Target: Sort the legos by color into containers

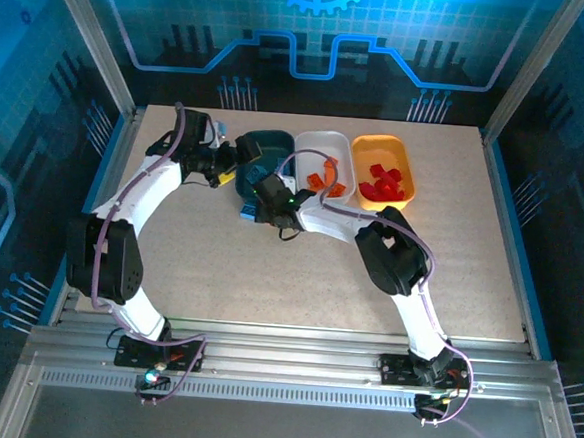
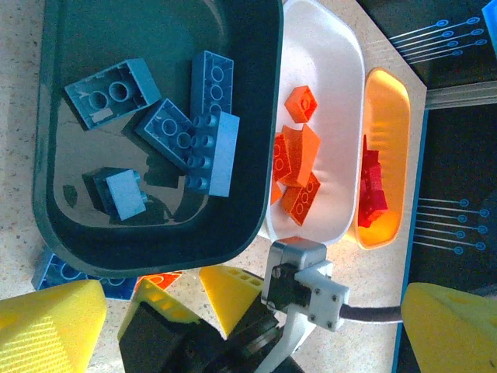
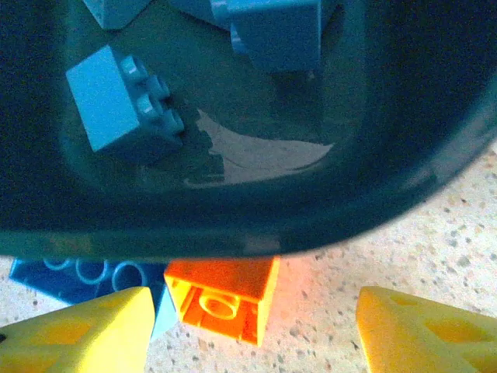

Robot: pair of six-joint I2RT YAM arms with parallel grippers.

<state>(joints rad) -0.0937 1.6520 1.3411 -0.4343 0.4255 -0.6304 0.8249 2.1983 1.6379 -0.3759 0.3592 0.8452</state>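
The dark teal tub holds several light blue bricks; it also shows from above. Orange bricks lie in the white tub, red bricks in the yellow-orange tub. On the table by the teal tub's near rim lie an orange brick on its side and a blue brick. My right gripper stands open around the orange brick, which sits nearer its left finger. My left gripper is open and empty above the teal tub's near left side.
The three tubs stand in a row at the back of the table, the white tub between the teal and the yellow-orange tub. Both wrists crowd close together at the teal tub; the right gripper sits just below the left one's camera.
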